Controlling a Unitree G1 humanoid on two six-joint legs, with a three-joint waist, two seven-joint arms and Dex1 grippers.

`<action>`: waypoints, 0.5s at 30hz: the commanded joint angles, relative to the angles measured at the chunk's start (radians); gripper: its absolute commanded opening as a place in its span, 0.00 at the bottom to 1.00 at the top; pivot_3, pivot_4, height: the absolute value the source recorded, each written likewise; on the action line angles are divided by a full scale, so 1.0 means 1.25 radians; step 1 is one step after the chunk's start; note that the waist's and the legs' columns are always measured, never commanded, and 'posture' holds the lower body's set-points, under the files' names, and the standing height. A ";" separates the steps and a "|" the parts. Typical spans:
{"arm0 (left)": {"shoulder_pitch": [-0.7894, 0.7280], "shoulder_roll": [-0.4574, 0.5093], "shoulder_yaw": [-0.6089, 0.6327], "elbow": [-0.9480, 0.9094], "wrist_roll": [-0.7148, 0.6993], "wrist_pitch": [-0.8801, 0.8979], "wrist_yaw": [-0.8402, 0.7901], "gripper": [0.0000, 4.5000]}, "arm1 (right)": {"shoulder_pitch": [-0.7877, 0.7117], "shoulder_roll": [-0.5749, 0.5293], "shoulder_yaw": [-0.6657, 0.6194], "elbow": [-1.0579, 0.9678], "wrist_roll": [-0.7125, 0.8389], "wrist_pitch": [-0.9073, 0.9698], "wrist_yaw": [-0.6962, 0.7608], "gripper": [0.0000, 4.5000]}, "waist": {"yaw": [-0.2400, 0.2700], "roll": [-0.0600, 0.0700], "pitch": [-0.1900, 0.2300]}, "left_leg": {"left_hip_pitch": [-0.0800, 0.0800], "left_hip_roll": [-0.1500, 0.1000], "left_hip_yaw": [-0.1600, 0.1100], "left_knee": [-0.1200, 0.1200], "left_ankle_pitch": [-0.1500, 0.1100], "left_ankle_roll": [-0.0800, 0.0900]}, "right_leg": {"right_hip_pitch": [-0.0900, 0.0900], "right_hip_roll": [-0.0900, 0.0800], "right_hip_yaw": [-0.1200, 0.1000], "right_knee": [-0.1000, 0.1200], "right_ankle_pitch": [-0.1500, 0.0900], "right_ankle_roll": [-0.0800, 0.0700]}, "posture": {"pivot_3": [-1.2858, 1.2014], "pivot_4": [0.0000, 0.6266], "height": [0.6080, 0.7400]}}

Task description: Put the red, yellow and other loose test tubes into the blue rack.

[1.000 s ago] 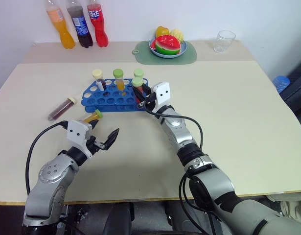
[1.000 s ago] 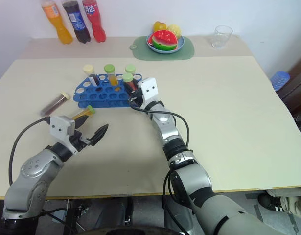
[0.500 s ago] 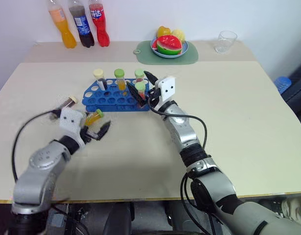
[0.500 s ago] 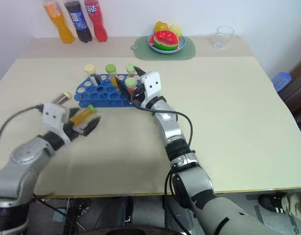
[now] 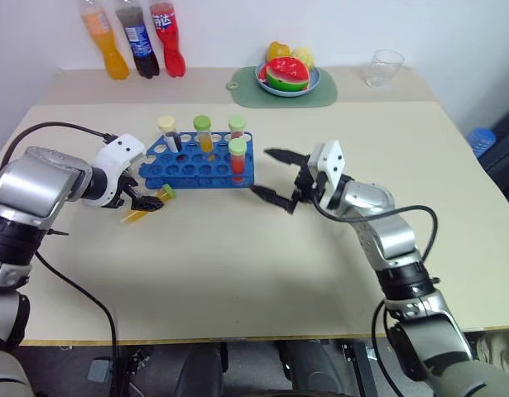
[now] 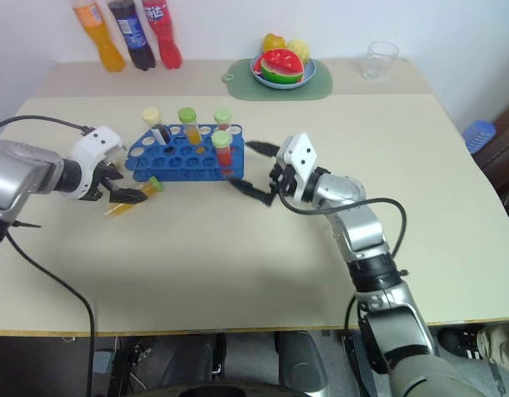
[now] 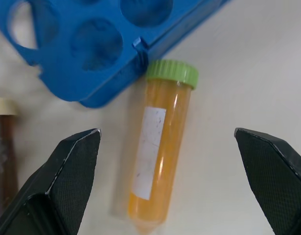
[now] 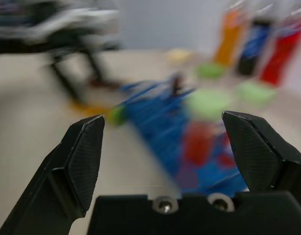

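Pale beige table (image 5: 262, 256) against a plain white wall (image 5: 337, 25), dark floor (image 5: 502, 157) at its right edge

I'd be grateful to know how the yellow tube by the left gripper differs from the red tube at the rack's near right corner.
The yellow tube lies flat on the table beside the blue rack; the red tube stands upright in a hole of it. The yellow tube holds yellow-orange liquid and bears a white label; the red tube holds red liquid. The open left gripper straddles the yellow tube; the open right gripper stands clear of the red one. Both have green caps.
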 commanded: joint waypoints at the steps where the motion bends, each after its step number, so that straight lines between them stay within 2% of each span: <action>1: -0.055 -0.031 -0.081 0.103 0.083 -0.056 -0.072 1.00 | 0.032 -0.044 0.002 -0.127 0.044 0.074 0.032 0.93 | 0.001 0.000 0.000 | 0.000 0.000 0.000 0.000 0.000 0.000 | 0.000 0.000 0.000 0.000 0.000 0.000 | 0.52 0.24 0.95; 4: -0.089 -0.070 -0.119 0.189 0.149 -0.114 -0.087 1.00 | 0.062 -0.072 0.008 -0.175 0.052 0.112 0.038 0.93 | 0.002 0.000 0.000 | 0.000 0.000 -0.001 0.001 0.000 0.000 | 0.000 0.001 0.000 0.001 0.000 0.000 | 0.52 0.24 0.95; 5: -0.100 -0.089 -0.123 0.217 0.162 -0.128 -0.093 0.95 | 0.071 -0.076 0.010 -0.186 0.047 0.117 0.030 0.94 | 0.004 0.000 0.000 | 0.000 0.000 0.000 0.001 0.000 0.000 | 0.000 0.001 0.000 0.001 0.000 0.000 | 0.52 0.24 0.95; 7: -0.118 -0.118 -0.125 0.267 0.187 -0.152 -0.099 0.81 | 0.083 -0.078 0.011 -0.203 0.039 0.125 0.016 0.94 | 0.007 0.000 0.000 | 0.000 0.000 0.000 0.001 0.000 0.000 | 0.000 0.000 0.000 0.001 0.000 0.000 | 0.52 0.24 0.95; 12: -0.127 -0.137 -0.107 0.323 0.235 -0.202 -0.122 0.23 | 0.096 -0.079 0.013 -0.222 0.034 0.136 -0.002 0.94 | 0.015 0.000 0.000 | 0.000 0.000 0.000 0.001 0.000 0.000 | 0.000 0.000 0.000 0.001 0.000 0.000 | 0.52 0.24 0.95; 13: -0.111 -0.111 -0.102 0.290 0.231 -0.213 -0.150 0.17 | 0.098 -0.082 0.016 -0.223 0.031 0.136 -0.002 0.94 | 0.015 0.000 0.000 | 0.000 0.000 0.000 0.001 0.000 0.000 | 0.000 0.000 0.000 0.001 0.000 0.000 | 0.52 0.24 0.95; 15: -0.085 -0.079 -0.092 0.243 0.229 -0.224 -0.186 0.17 | 0.103 -0.085 0.019 -0.229 0.027 0.136 -0.004 0.94 | 0.011 0.000 0.000 | 0.000 0.000 0.000 0.001 0.000 0.000 | 0.000 0.000 0.000 0.001 0.000 0.000 | 0.52 0.24 0.95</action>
